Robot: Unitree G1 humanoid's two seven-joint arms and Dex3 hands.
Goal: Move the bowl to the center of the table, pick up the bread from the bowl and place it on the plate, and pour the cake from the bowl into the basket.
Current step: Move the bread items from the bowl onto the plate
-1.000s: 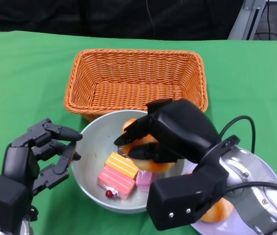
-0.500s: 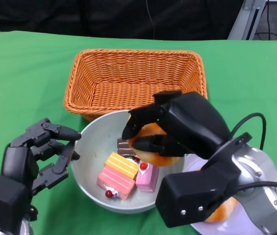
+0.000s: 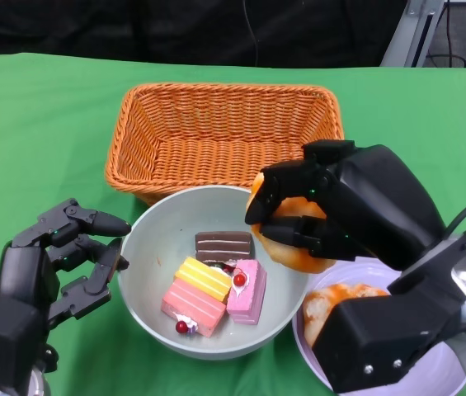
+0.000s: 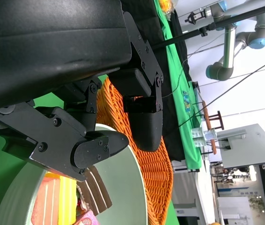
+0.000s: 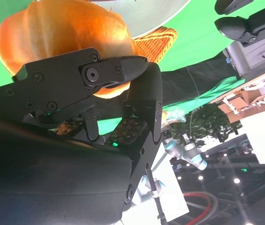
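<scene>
We see our right robot hand (image 3: 336, 216) gripping the bread (image 3: 294, 247) — a glossy golden-orange bun — at the bowl's (image 3: 154, 239) three o'clock; left robot hand (image 3: 63, 260) partly open, holding nothing.

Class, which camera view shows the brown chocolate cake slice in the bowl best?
The head view: the brown chocolate cake slice lies whole and unobstructed in the pale green bowl. The left wrist view shows it partly hidden by a finger; the right wrist view shows none.

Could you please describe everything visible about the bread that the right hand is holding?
The bread is a rounded, golden-orange roll with a smooth, glossy crust. The right hand grips it with black fingers wrapped over its top and front, so only part shows. It is held above the right rim of the bowl, near the plate, touching only the hand.
</scene>
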